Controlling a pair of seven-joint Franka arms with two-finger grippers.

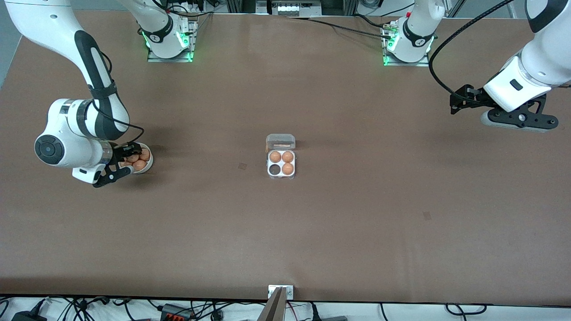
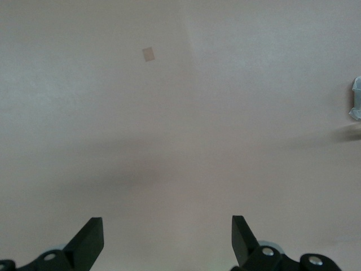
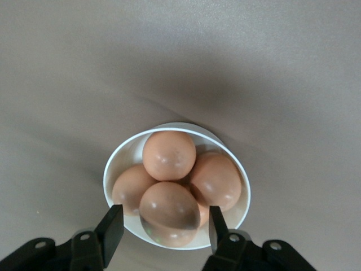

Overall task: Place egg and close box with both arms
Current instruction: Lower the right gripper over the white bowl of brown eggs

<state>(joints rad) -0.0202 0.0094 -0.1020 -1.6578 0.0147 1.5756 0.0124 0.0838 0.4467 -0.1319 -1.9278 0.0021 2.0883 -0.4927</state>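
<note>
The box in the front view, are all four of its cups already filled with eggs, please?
No, the box holds three eggs, and the cup nearest the front camera toward the right arm's end shows dark and empty.

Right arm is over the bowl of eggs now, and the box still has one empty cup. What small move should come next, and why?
Probably lower the right end effector a little and shut it on the nearest egg in the bowl. Its open fingers already straddle that egg, and the box holds three eggs with one cup empty, lid open. The left end effector waits, open, over bare table.

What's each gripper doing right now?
Left gripper: open, holding nothing, over bare table.
Right gripper: open, fingers either side of an egg in the bowl, not shut on it.
</note>
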